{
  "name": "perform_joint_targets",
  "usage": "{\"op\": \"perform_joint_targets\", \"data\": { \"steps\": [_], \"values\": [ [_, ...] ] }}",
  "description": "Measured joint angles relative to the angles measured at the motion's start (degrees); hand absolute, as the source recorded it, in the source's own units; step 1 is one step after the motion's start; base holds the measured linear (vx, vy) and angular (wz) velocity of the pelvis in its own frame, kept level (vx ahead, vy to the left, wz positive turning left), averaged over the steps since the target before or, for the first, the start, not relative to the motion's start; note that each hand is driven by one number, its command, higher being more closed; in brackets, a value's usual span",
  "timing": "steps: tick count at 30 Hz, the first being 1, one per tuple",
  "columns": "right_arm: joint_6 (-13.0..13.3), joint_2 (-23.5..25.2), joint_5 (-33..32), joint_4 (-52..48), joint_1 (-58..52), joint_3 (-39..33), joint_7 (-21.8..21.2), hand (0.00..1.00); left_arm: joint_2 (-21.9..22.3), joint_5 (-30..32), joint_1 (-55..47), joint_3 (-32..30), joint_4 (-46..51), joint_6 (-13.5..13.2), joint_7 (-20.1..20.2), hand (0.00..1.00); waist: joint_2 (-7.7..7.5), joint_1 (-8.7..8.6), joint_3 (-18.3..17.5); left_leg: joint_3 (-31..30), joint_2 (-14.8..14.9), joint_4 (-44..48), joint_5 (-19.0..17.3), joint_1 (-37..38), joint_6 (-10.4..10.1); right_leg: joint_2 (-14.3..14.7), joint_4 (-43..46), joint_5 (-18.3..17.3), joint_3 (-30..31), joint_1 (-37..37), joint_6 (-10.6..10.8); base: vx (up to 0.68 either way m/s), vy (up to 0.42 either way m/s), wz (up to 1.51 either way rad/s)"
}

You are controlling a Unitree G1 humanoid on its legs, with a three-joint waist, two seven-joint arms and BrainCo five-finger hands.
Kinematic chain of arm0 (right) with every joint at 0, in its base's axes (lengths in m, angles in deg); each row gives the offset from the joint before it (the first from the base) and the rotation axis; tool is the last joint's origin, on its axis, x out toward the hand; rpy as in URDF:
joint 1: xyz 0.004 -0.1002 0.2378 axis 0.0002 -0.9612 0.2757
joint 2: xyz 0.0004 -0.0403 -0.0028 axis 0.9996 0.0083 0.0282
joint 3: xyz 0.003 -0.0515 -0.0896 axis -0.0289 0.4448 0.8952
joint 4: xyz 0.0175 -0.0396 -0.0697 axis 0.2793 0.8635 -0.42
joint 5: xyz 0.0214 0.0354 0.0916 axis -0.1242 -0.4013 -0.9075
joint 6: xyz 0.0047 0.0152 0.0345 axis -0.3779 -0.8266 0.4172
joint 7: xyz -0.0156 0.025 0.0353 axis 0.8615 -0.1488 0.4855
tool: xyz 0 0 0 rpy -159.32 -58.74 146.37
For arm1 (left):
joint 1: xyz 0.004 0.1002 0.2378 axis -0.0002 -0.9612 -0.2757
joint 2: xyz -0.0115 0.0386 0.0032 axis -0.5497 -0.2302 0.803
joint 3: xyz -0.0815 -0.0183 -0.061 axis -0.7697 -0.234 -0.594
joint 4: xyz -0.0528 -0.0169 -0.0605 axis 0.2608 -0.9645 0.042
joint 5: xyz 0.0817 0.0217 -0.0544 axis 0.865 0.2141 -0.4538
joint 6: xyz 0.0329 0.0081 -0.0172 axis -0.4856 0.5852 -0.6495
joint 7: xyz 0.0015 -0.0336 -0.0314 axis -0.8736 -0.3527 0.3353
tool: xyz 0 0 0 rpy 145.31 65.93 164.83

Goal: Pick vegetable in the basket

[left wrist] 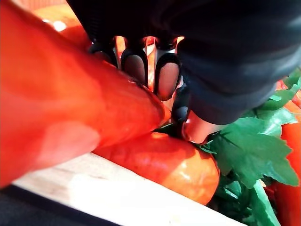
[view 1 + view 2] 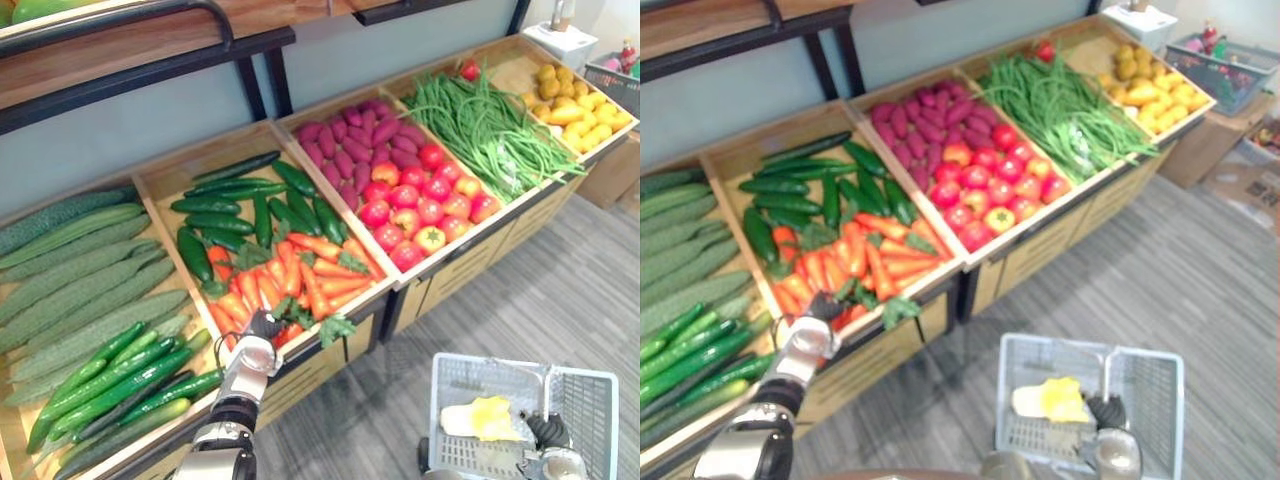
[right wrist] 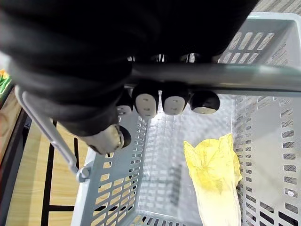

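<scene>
Orange carrots with green tops fill the front half of a wooden crate. My left hand is down among them at the crate's front edge. In the left wrist view its fingers curl over one carrot and the thumb sits by that carrot's tip. Another carrot lies beneath, against the wooden rim. Low on the right, my right hand is shut on the handle of a grey plastic basket. A pale yellow leafy vegetable lies in the basket.
Dark cucumbers share the carrots' crate. Long green gourds lie to the left. Purple sweet potatoes, tomatoes, green beans and yellow produce lie to the right. Grey floor stretches before the stand.
</scene>
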Motion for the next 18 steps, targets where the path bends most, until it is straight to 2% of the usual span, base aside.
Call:
{"op": "perform_joint_targets", "data": {
  "steps": [6, 18],
  "values": [
    [0.0, 0.0, 0.1, 0.0, 0.0, 0.0, 0.3, 1.00, 0.0, -0.1, -3.0, 0.3, 5.7, 1.2, -0.1, 1.00, -0.47, 0.10, 0.2, -0.2, 0.1, 0.3, 0.0, 0.3, 0.0, 0.0, 0.6, -0.1, -0.2, 0.3, -0.1, -0.01, -0.006, 0.01],
    [0.1, 0.3, 0.1, -0.7, -0.2, -0.2, 1.0, 1.00, 0.0, -0.9, -6.5, -0.3, 18.8, 1.1, -2.4, 1.00, -0.25, 0.45, 0.0, -1.3, 0.4, 1.3, 0.0, -0.1, 0.1, -0.1, 2.0, -0.5, -0.8, 0.2, -0.3, -0.01, -0.007, 0.03]
  ]
}}
